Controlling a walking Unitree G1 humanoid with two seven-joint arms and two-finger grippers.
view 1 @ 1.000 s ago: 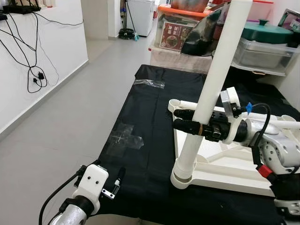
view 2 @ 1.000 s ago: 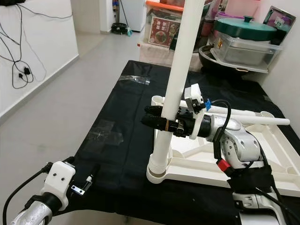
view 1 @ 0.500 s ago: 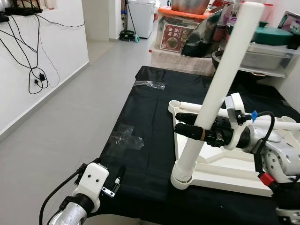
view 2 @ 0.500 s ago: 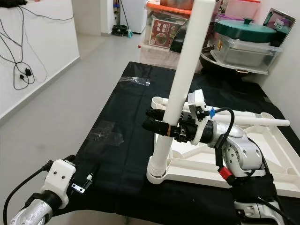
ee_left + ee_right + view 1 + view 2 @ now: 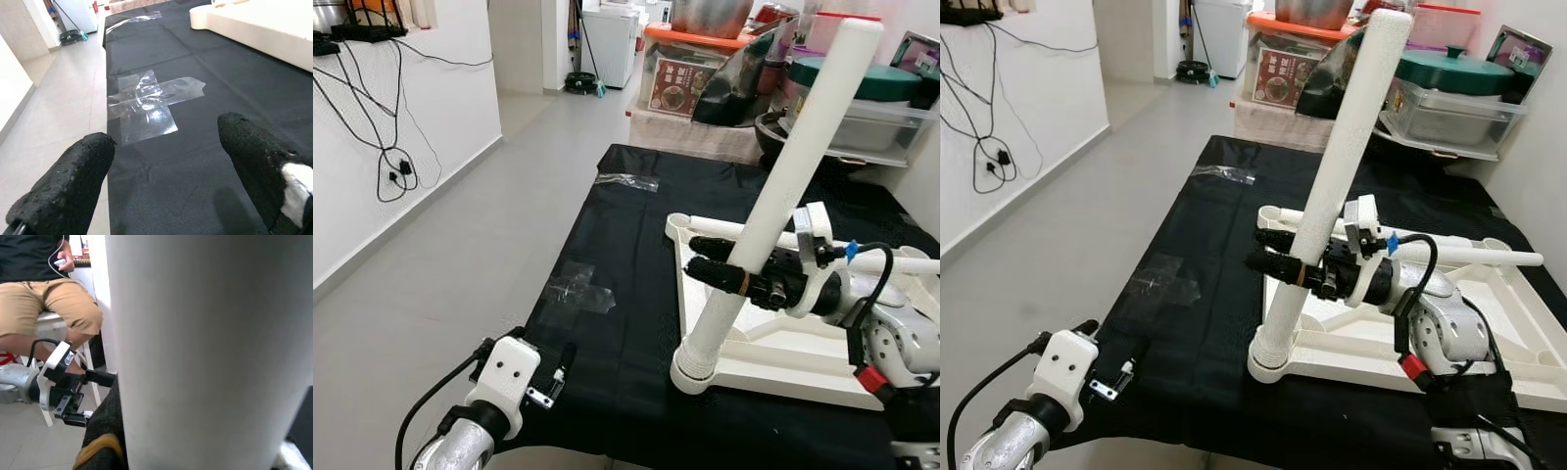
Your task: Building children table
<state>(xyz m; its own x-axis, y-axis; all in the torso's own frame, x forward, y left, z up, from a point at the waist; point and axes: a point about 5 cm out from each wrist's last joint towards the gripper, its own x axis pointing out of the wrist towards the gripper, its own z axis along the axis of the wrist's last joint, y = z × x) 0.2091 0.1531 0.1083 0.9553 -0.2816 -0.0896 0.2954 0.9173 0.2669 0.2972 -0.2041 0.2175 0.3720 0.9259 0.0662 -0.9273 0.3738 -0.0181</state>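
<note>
We see a plain white table leg (image 5: 781, 201) rising from a white tabletop panel (image 5: 773, 357), both bright against the black cloth on the bench (image 5: 626, 255). The right claw (image 5: 705, 259) is black on a silver arm, with a thin orange band near the base of one finger and a blue tag behind it. The left claw (image 5: 166, 171) is black too, behind a white wrist housing. Clear, glossy tape (image 5: 149, 98) crosses the cloth. Beyond, a green lid (image 5: 1454, 69) tops a translucent tub, and an orange lid (image 5: 1307, 24) caps another. The floor (image 5: 460, 245) is pale grey, the wall white with black cables. A seated person wears tan shorts (image 5: 49, 303).
</note>
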